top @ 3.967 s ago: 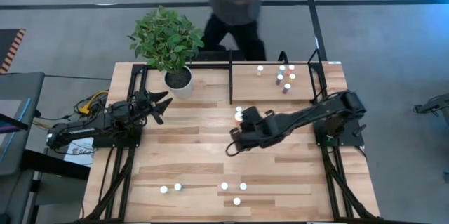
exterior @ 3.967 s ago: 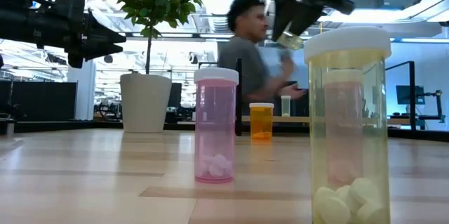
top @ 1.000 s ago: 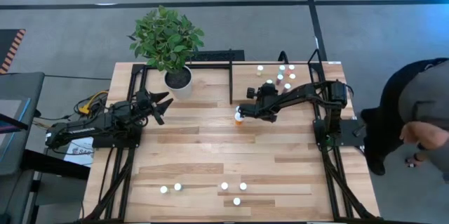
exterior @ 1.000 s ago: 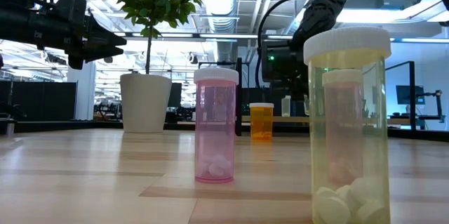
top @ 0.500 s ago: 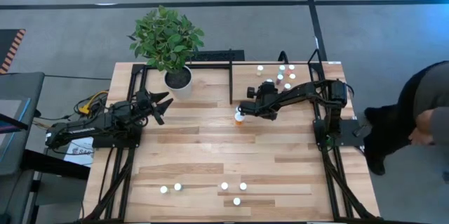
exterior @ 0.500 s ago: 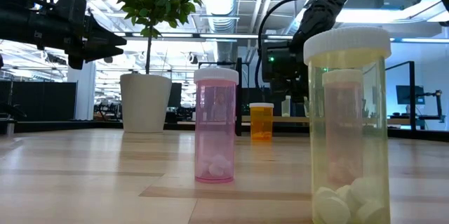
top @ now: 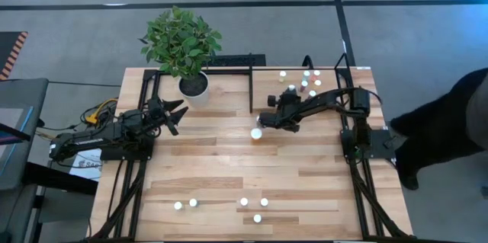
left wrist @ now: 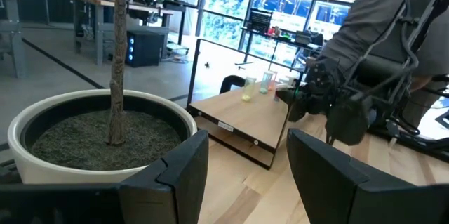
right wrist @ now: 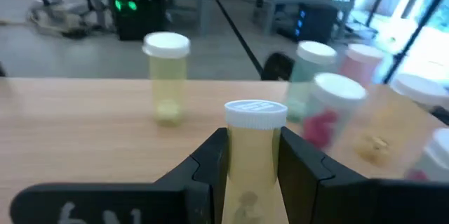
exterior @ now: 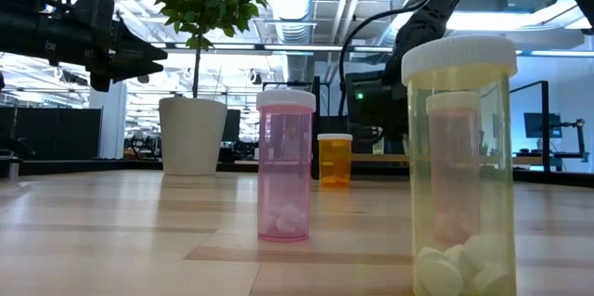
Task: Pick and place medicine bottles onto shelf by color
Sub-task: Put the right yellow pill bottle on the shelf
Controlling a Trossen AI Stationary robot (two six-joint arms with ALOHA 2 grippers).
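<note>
Changed: over the last second my right arm has drawn a little closer to the shelf (top: 267,94), and the orange bottle (top: 257,133) now stands slightly nearer the front of the tabletop (top: 213,167) than it did; the low view shows it shifted sideways too.
Meaning: I judge I brushed it in passing. It is upright, so nothing is lost, but it still waits for sorting.
Right claw (right wrist: 253,155): clamped on a yellowish bottle (right wrist: 254,140), held upright over the shelf, past its front bar.
Left claw (left wrist: 242,157): fingers apart with nothing between them, parked beside the plant pot (left wrist: 91,136) at the tabletop's left edge.
Shelf bottles (top: 309,83): a cluster toward the right end; one yellowish bottle stands apart, and I judge mine belongs by it.
Still to sort: the row of bottles near the front edge (top: 244,202), among them a pink bottle (exterior: 285,166).
Materials: clear tinted plastic cylinders, smooth-walled, with ribbed round white caps and pale tablets inside.
Surfaces: light plank wood on tabletop and shelf, thin black metal bars framing the shelf, glossy white pot.
</note>
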